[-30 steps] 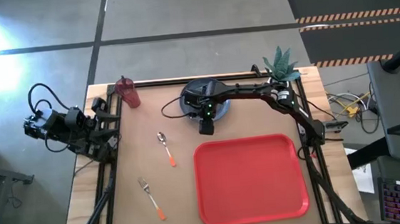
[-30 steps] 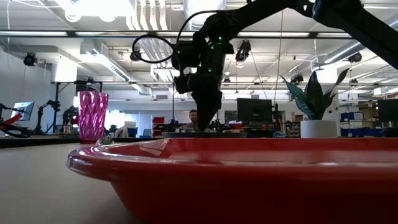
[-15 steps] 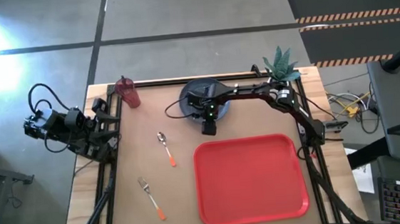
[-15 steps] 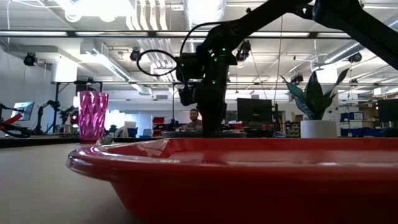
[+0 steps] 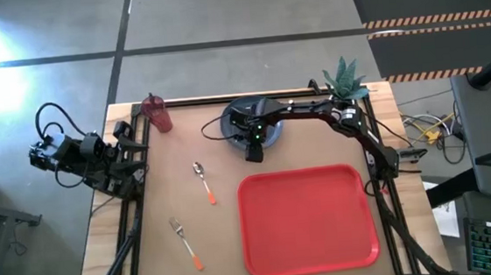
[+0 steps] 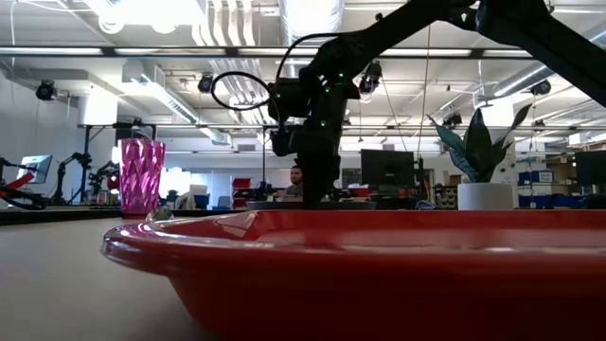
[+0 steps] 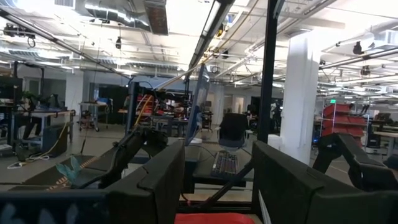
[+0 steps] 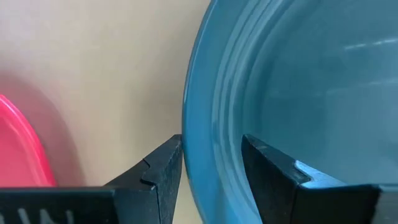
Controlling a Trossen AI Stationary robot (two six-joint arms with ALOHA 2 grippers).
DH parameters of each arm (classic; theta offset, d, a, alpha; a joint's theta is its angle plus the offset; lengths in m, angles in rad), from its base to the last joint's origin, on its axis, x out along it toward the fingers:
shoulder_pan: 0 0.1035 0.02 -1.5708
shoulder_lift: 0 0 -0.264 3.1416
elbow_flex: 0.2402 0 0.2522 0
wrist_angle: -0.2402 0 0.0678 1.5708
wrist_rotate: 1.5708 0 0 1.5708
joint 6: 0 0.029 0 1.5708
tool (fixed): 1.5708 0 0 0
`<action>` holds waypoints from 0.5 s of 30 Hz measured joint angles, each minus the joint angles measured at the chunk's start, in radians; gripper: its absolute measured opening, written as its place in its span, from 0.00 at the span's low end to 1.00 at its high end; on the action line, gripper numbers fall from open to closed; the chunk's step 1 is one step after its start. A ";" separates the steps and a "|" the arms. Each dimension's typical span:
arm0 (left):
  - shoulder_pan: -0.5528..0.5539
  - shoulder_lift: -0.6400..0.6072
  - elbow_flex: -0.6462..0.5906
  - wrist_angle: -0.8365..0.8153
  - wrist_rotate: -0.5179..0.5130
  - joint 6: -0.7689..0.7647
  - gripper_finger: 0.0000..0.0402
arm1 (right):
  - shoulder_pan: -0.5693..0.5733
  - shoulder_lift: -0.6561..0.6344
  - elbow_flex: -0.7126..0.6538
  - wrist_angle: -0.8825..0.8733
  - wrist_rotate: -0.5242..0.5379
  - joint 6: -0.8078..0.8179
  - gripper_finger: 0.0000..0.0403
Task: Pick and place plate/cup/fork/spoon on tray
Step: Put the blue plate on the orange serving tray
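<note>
Two fingers of right hand (image 5: 253, 154) straddle plate (image 5: 270, 134) rim, upper centre; tray (image 5: 307, 220) lower right; left hand (image 7: 214, 180) parted, idle.

My right arm stretches from the tabletop's right edge across toward the far middle, wrist bent down, right gripper (image 5: 253, 151) low with fingers (image 8: 163, 171) parted. My left arm sits folded off the left edge, left gripper (image 7: 214, 180) open, pointing out level.
</note>
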 joint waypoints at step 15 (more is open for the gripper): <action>0.000 0.000 0.000 -0.028 0.006 0.001 0.43 | -0.014 0.000 -0.025 0.020 -0.001 0.006 0.39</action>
